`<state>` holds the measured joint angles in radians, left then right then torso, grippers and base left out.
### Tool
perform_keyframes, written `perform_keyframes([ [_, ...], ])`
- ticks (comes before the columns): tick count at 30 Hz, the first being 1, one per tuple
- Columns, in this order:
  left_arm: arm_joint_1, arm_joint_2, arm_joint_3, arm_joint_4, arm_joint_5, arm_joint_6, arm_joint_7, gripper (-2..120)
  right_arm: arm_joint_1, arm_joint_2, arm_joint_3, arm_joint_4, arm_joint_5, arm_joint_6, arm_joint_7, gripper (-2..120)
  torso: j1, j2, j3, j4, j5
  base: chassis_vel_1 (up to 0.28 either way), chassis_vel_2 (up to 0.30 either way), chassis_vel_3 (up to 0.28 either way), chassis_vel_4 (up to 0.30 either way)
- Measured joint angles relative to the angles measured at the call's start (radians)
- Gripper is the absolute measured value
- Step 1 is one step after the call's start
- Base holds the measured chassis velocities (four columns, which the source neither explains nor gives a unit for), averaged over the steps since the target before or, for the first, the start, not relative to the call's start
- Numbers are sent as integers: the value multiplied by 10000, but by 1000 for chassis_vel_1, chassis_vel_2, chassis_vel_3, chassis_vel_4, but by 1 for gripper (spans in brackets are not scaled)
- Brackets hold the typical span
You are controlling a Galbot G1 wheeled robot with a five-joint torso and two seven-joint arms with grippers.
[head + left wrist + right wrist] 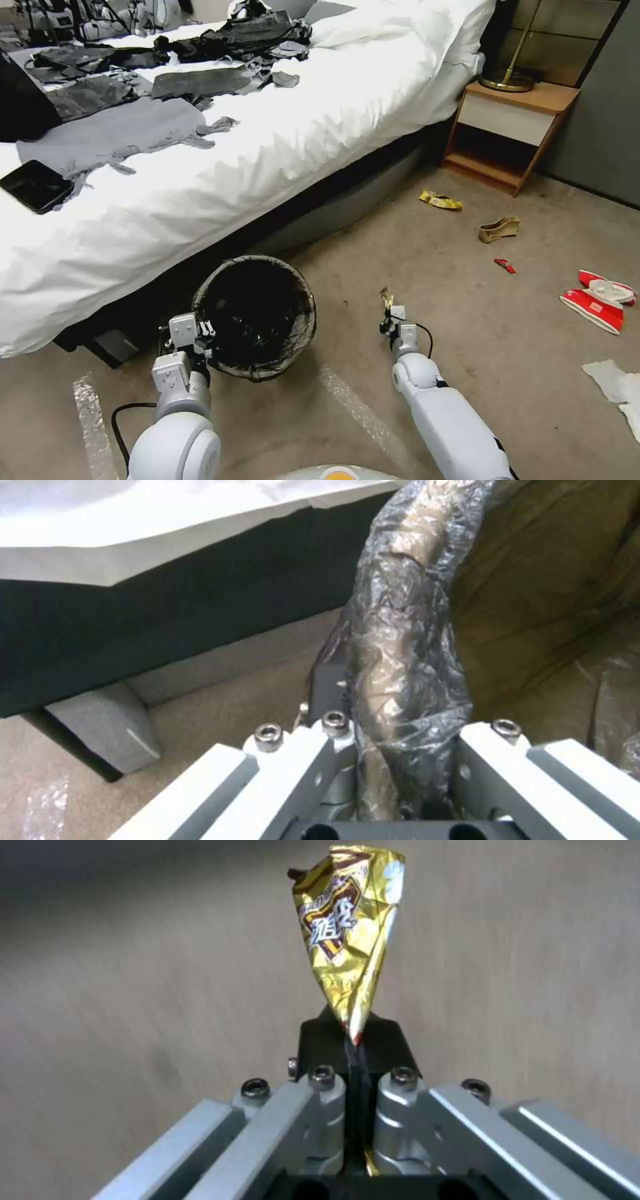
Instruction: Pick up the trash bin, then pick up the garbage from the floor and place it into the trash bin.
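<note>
Your left claw grips the bin rim by the bed edge, right claw pinches a gold wrapper by its tip, so it may slip out before reaching the bin.

The trash bin is lined with thin, crinkled, glossy dark plastic film. The gold wrapper is shiny creased foil. The carpet looks matt, short-napped and tan. The bed sheet is soft white cloth, rumpled. The nightstand at far right is smooth wood. Both the left gripper and right gripper have matt grey metal bars with bright steel screws.
</note>
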<state>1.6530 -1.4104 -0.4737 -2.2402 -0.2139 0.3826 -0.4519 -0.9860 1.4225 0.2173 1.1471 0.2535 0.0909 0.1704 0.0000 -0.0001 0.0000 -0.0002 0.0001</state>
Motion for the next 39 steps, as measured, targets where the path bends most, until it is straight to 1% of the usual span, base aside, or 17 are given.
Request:
perform_keyframes([
  [1,17,42,33,3,-36,23,2,0,-184,-67,4,734,18,313,-131,0,0,0,0,3,0,0,0,0,0],
  [2,56,123,97,10,-139,109,1,0,-481,-182,-15,1942,56,791,-524,0,0,0,-1,4,-1,0,0,0,0],
  [3,90,181,140,22,-180,168,2,0,-734,-294,-96,2841,78,1272,-1034,0,0,0,0,1,-2,0,0,0,0],
  [4,90,181,140,22,-180,168,2,0,-734,-294,-96,2841,78,1272,-1034,0,0,0,0,1,-2,0,0,0,0],
  [6,137,296,214,44,-251,277,4,0,-1163,-491,-330,4347,23,2046,-2200,0,-1,0,0,3,0,0,0,0,0],
  [8,169,402,268,45,-335,378,5,0,-1581,-679,-672,5604,-12,2544,-3114,0,-1,2,-1,4,-4,0,0,0,0],
  [9,169,402,268,45,-335,378,5,0,-1581,-679,-672,5604,-12,2544,-3114,0,-1,2,-1,4,-4,0,0,0,0],
  [11,199,460,311,45,-415,479,4,0,-2077,-869,-1033,6608,-175,2862,-3770,0,-1,2,-1,3,-1,0,0,0,0],
  [14,202,469,337,45,-457,515,5,0,-2313,-959,-1242,6969,-262,2980,-3961,0,-1,2,-1,3,-2,0,0,0,0],
  [16,206,488,383,45,-505,566,8,0,-2782,-1186,-1812,7510,-447,3108,-4130,0,-1,2,-1,1,-1,0,0,0,0],
  [24,167,492,452,45,-515,591,15,0,-3156,-1440,-2739,7725,-866,3191,-4206,0,0,2,-1,2,-2,0,0,0,0],
  [27,135,414,495,49,-508,591,16,0,-3157,-1339,-3360,7295,-1162,3261,-4211,0,-1,2,-1,2,-1,0,0,0,0],
  [30,166,349,513,52,-474,584,16,0,-3050,-1201,-3578,6849,-1261,3345,-4207,0,-1,2,0,2,-2,0,0,0,0],
  [31,183,323,522,52,-456,575,16,0,-2951,-1143,-3610,6566,-1260,3381,-4194,0,0,1,0,5,-9,0,0,0,0],
  [34,199,299,538,47,-445,566,17,0,-2855,-1084,-3627,6262,-1214,3398,-4170,0,-1,1,0,5,-10,0,0,0,0],
  [35,203,285,547,35,-441,561,18,0,-2755,-1016,-3627,5964,-1195,3400,-4142,0,-1,1,0,3,-6,0,0,0,0],
  [39,223,258,550,-18,-429,542,19,0,-2696,-965,-3585,5612,-1208,3341,-4021,0,-1,1,0,3,2,0,0,0,0],
])
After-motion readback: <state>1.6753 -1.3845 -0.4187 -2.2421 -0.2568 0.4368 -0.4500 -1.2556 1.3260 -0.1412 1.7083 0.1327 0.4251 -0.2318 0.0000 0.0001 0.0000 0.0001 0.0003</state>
